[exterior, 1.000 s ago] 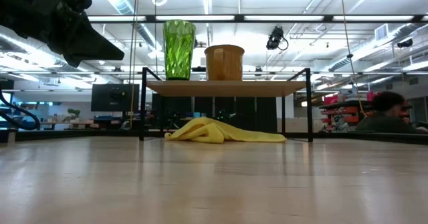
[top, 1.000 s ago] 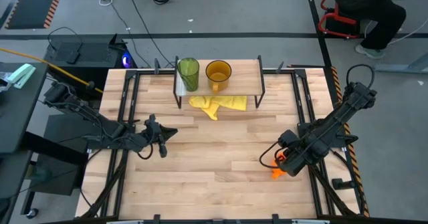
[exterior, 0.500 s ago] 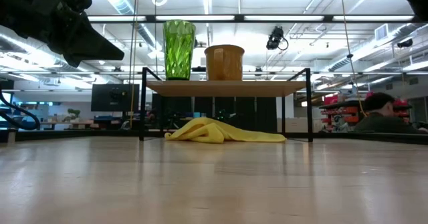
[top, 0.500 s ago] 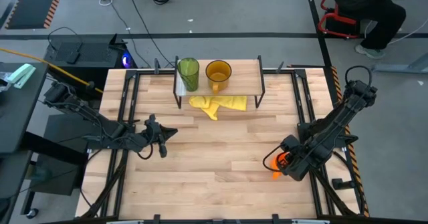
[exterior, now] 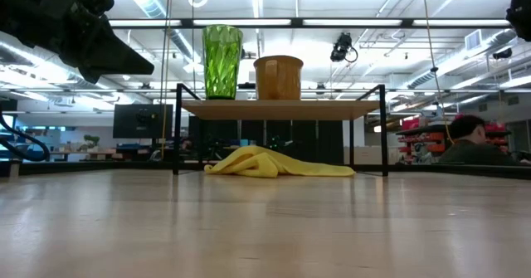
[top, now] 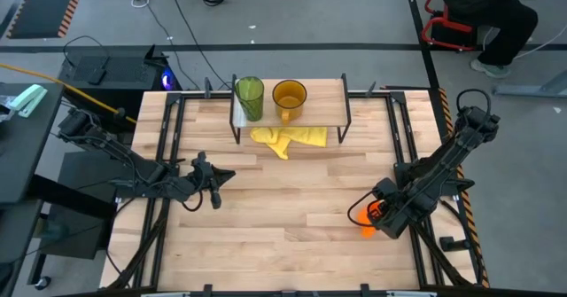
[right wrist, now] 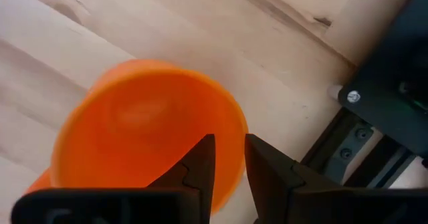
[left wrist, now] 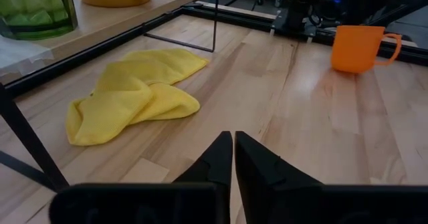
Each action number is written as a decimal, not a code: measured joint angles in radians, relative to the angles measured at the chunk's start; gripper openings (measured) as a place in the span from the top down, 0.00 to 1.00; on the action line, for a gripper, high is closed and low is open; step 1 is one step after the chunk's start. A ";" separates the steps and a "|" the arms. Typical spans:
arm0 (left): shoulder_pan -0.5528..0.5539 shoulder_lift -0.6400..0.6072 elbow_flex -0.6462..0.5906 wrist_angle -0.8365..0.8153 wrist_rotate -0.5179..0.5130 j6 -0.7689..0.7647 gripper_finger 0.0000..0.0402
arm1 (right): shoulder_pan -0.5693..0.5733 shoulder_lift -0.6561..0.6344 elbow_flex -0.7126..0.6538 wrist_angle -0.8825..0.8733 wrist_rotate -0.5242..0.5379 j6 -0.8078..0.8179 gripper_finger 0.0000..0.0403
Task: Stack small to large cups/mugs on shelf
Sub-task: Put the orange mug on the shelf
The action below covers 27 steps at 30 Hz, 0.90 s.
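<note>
Since a second ago the right hand [top: 368, 217] has come down near the right edge of the worktop [top: 283, 217], and the small orange mug [top: 363, 215] has stayed where it was. That mug sits right at this hand's tips; in the right wrist view the two dark fingers [right wrist: 200, 164] stand with a narrow gap, one just inside the mug's rim [right wrist: 227, 127] and the other outside it, so the hand is still part open around the wall of the orange mug, which stands upright.

Well away from that hand, at the far edge, stands the shelf [top: 332, 97]. On its light board the tall green tumbler [top: 249, 97] and the amber mug [top: 289, 95] stand upright, side by side and just apart. Under the shelf lies a crumpled yellow cloth [top: 290, 138].

Over at the left edge of the worktop the left hand [top: 221, 180] hangs above the wood, its fingers [left wrist: 217, 160] drawn almost together on nothing, a little closer than they were. Ahead of those fingers lies the cloth, and farther off, across the worktop, the orange mug.

Beyond the far right corner a person in dark clothes [top: 483, 13] sits by a red frame.
</note>
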 joint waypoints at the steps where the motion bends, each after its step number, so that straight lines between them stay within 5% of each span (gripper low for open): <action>1: 0.000 0.000 0.000 0.000 0.000 0.000 0.94 | 0.000 0.000 0.001 0.004 0.000 -0.003 0.78; 27: 0.000 0.000 0.000 0.000 0.000 0.000 0.91 | -0.001 0.000 0.009 0.022 0.001 0.001 0.78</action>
